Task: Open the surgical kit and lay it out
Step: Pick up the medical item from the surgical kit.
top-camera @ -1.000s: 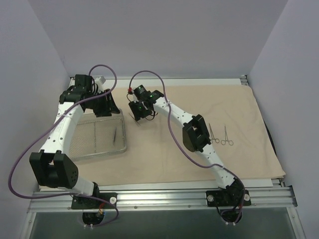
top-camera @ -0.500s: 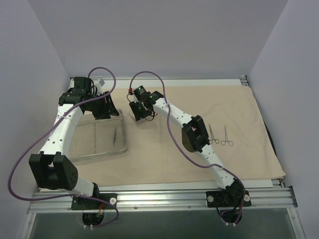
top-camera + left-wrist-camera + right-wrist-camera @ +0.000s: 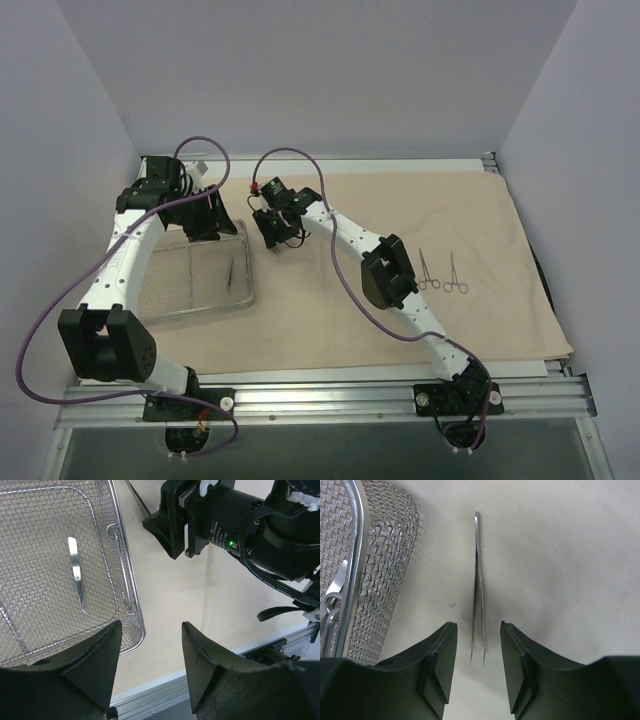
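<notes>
The beige cloth [image 3: 420, 210] lies spread flat over the table. The wire-mesh tray [image 3: 247, 262] sits on its left part and holds one pair of thin metal tweezers [image 3: 76, 572]. Two ring-handled instruments [image 3: 428, 272] [image 3: 456, 274] lie side by side on the cloth at the right. My right gripper [image 3: 477, 625] is open, low over the cloth just right of the tray [image 3: 355, 555]. It straddles a second pair of tweezers [image 3: 478, 590] without touching it. My left gripper [image 3: 151, 625] is open and empty above the tray's right rim [image 3: 122, 555].
The right arm's wrist [image 3: 220, 520] hangs close to the right of my left gripper. Metal rails [image 3: 330, 395] run along the table's near edge. Grey walls close in the left, back and right sides.
My right gripper has barely moved. My left wrist has shifted a little. The instruments have not moved.
</notes>
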`<control>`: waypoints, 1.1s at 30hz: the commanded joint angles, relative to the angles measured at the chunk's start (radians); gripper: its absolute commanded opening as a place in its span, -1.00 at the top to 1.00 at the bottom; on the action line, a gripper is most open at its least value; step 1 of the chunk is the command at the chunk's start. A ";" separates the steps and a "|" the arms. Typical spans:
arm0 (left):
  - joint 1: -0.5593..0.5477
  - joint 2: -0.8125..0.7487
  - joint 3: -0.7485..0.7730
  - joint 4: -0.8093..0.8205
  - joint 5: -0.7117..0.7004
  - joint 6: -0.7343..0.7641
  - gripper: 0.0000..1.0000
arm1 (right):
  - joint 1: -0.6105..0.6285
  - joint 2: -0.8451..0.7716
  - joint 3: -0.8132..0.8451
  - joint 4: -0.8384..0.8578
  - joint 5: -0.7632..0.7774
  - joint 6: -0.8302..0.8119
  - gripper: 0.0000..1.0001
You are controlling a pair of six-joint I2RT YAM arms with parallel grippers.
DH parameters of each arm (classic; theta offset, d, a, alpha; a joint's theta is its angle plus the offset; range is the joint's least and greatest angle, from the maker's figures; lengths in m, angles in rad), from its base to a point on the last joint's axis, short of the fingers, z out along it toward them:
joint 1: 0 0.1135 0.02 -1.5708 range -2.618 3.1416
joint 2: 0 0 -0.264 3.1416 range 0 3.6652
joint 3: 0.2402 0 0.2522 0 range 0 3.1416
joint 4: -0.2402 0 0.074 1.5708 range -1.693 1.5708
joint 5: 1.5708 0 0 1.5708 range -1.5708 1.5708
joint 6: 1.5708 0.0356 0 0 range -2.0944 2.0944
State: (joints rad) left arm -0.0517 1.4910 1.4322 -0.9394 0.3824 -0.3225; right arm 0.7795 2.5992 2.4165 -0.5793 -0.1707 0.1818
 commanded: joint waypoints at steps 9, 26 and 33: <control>0.042 -0.031 -0.007 -0.002 0.038 0.040 -0.21 | 0.021 0.064 0.036 -0.019 0.040 0.005 0.26; 0.046 -0.029 -0.019 0.004 0.052 0.039 -0.22 | 0.037 0.061 0.033 -0.028 0.043 -0.002 0.67; 0.047 -0.026 -0.016 0.011 0.064 0.036 -0.34 | 0.015 -0.014 0.041 -0.031 0.025 -0.016 1.00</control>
State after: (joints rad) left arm -0.0113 1.4906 1.4101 -0.9398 0.4221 -0.3016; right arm 0.7872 2.6331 2.4313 -0.5724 -0.1234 0.1738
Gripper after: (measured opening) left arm 0.658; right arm 0.040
